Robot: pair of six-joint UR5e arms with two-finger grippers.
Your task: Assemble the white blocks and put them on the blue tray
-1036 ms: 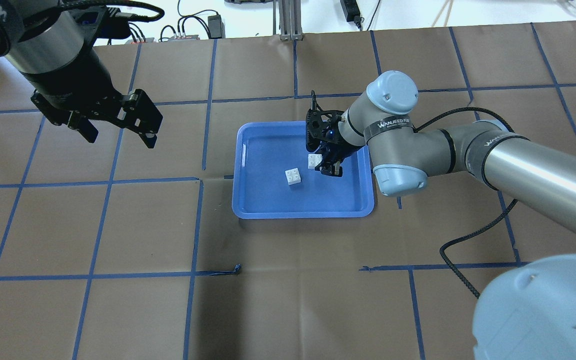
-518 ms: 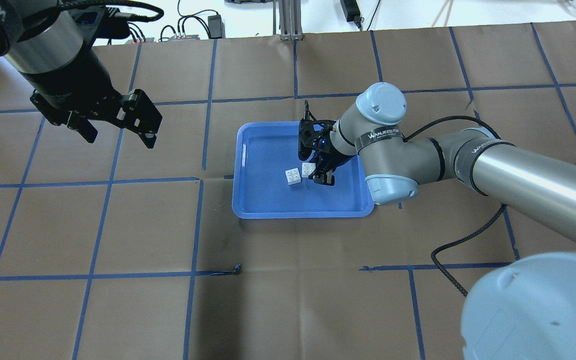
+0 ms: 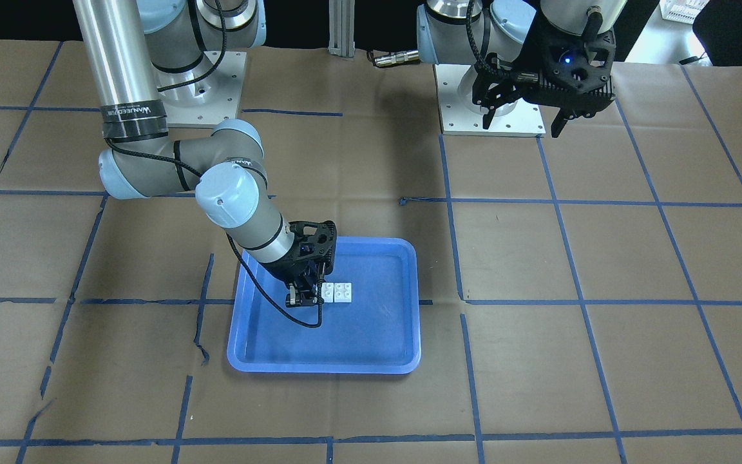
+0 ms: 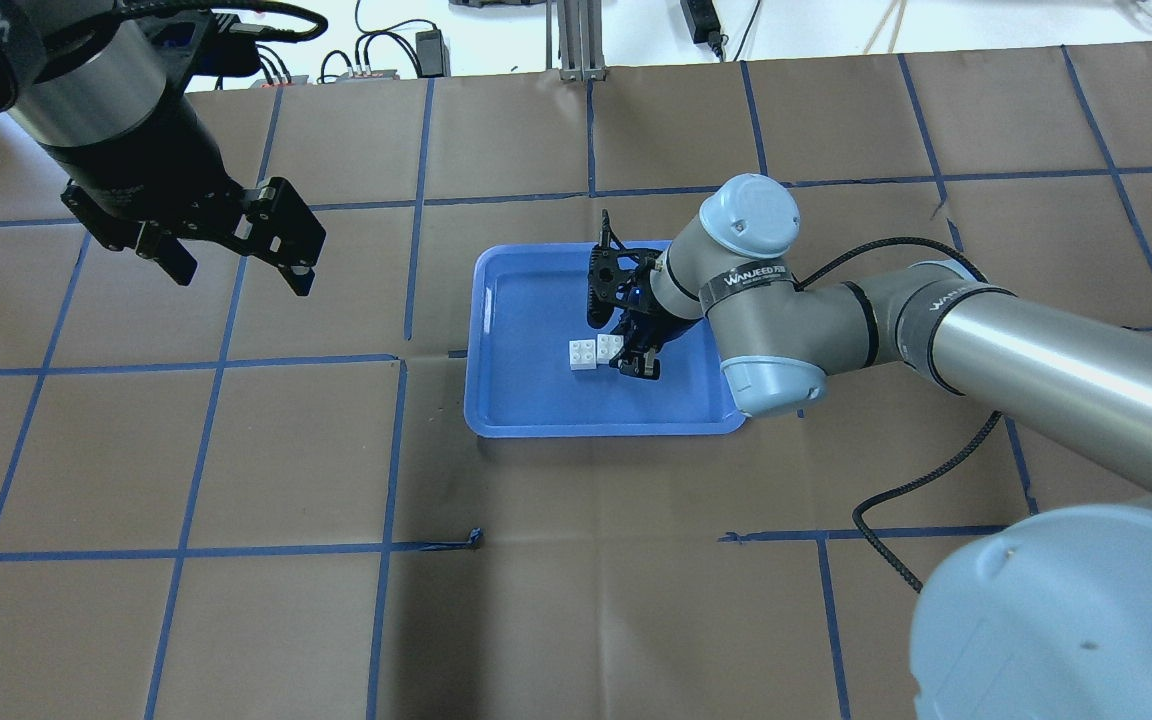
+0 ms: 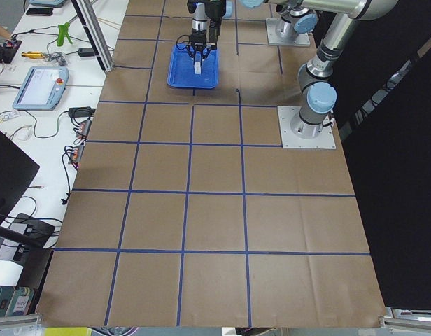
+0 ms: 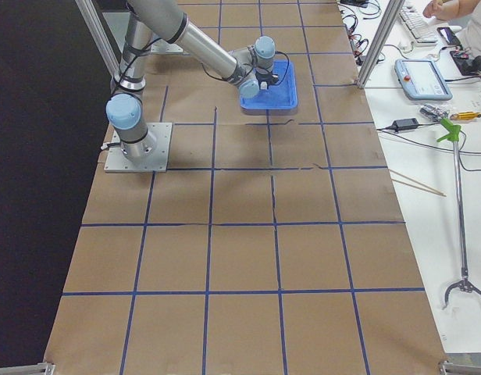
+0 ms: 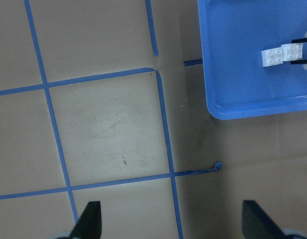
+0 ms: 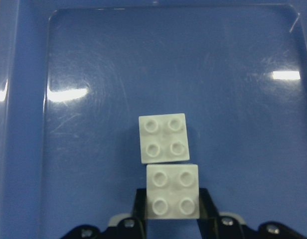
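The blue tray [image 4: 596,428] lies mid-table, also in the front view [image 3: 323,368]. Two white blocks sit side by side on its floor, edges touching. My right gripper [image 4: 626,356] is shut on the right-hand white block [image 4: 608,347], seen between its fingers in the right wrist view [image 8: 172,191]. The free white block [image 4: 583,354] lies just past it [image 8: 163,138]. Both show in the front view [image 3: 328,291] [image 3: 344,292]. My left gripper [image 4: 236,262] is open and empty, high above the table to the tray's left.
Brown paper with blue tape grid lines [image 4: 396,360] covers the table. The left wrist view shows the tray's corner [image 7: 233,107] and a torn scrap of tape [image 7: 217,165]. The right arm's cable [image 4: 896,520] loops over the table.
My right gripper has slid left across the tray with its white block until it meets the free block, which has turned square to it. The left arm has not moved.
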